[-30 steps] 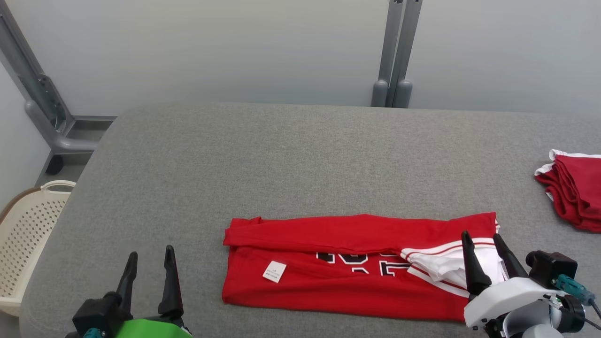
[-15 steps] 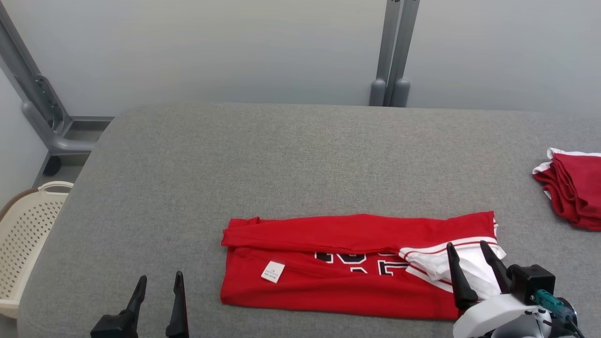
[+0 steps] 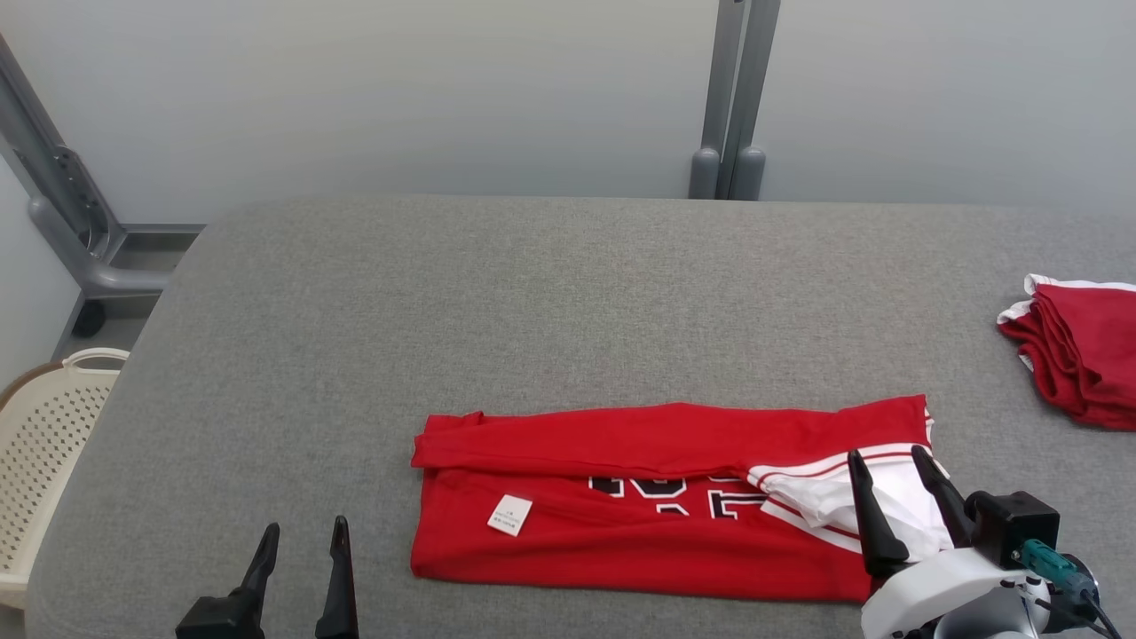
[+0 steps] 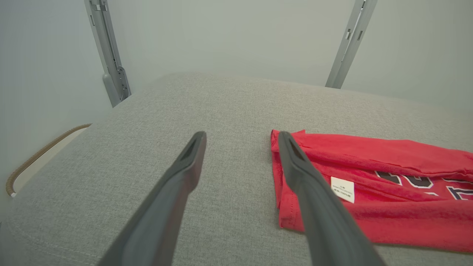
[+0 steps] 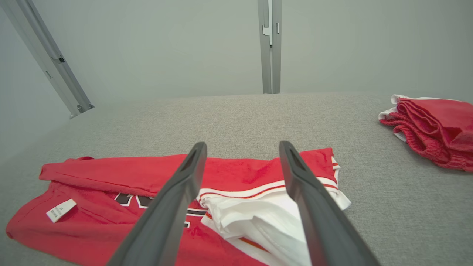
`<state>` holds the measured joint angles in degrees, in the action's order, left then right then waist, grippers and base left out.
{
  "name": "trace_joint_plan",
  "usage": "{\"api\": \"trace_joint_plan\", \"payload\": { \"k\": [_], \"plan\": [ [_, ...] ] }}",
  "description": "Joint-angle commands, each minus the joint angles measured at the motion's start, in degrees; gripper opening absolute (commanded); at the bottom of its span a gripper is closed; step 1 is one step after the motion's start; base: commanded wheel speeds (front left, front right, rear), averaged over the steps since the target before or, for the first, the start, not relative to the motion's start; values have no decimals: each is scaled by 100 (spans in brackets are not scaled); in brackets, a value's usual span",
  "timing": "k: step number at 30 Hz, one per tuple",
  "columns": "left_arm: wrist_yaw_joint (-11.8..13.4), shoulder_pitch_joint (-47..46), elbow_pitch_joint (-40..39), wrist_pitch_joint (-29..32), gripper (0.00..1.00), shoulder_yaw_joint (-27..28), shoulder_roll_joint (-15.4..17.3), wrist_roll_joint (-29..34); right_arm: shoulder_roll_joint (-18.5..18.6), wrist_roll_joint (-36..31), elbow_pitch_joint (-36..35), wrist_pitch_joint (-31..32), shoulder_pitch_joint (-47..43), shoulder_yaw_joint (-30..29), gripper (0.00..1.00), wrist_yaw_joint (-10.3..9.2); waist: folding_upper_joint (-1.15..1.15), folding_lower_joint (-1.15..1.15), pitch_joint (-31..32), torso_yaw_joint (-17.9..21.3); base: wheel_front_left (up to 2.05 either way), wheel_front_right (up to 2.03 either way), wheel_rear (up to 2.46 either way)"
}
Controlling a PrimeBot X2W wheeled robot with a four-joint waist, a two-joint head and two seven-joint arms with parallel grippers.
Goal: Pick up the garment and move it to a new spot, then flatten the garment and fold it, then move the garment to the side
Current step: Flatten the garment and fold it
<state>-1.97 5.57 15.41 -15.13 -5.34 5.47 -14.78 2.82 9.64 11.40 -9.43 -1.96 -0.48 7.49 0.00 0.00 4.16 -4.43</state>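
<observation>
I am hovering the left gripper (image 3: pixel 304 525) and right gripper (image 3: pixel 887 453), both empty and wide open, near opposite ends of the folded red jersey (image 3: pixel 639 444), apparently for grasping.

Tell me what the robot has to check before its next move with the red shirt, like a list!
1. Left end effector open and holding nothing: ok.
2. Right end effector open and holding nothing: ok.
3. Red shirt lies in one long band on the table, with its far edge folded over: ok.
4. White sleeve smooth: not ok, it is bunched up at the shirt's right end.
5. Right end effector off the sleeve: cannot tell, its fingers stand over the sleeve and no gap shows.
6. Other red pile out of the way: ok, it lies apart, far to the right.
</observation>
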Motion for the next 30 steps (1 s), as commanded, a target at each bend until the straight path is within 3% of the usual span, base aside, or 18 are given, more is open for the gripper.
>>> {"api": "trace_joint_plan", "payload": {
  "k": [1, 7, 9, 13, 14, 20, 30],
  "plan": [
    [-5, -6, 26, -4, 100, 10, 3, -11, 11, 26, -25, 17, -41, -4, 100, -2, 0, 0, -8, -4, 0, 0, 0],
    [-41, -36, 52, -4, 100, 3, -22, -12, 13, 78, -75, 217, 111, -263, 100, -2, 0, 0, -57, -8, 0, 0, 0],
    [-52, -35, 81, -4, 100, -9, -23, -10, 13, 111, -37, 571, 195, -481, 100, -2, 0, 0, -82, -8, 0, 0, 0],
    [-25, -58, 97, -4, 100, -15, -22, 8, 7, -72, 100, 1995, 419, -932, 100, -2, 0, 0, -156, -2, 0, 0, 0],
    [-19, -72, 90, -4, 100, -21, -22, 15, 28, -226, 113, 2735, 603, -1243, 100, -5, 0, 0, -206, -2, 0, 0, 0],
    [-30, -153, 61, -4, 100, 4, -20, -5, 130, -649, 23, 4254, 966, -1404, 100, -3, 0, 0, -407, -28, 0, 0, 0],
    [-100, -390, 108, -4, 100, -101, -58, 41, 437, -696, 322, 4890, 1333, -1286, 100, -2, 0, 0, -789, -172, 0, 0, 0]
  ]
}}
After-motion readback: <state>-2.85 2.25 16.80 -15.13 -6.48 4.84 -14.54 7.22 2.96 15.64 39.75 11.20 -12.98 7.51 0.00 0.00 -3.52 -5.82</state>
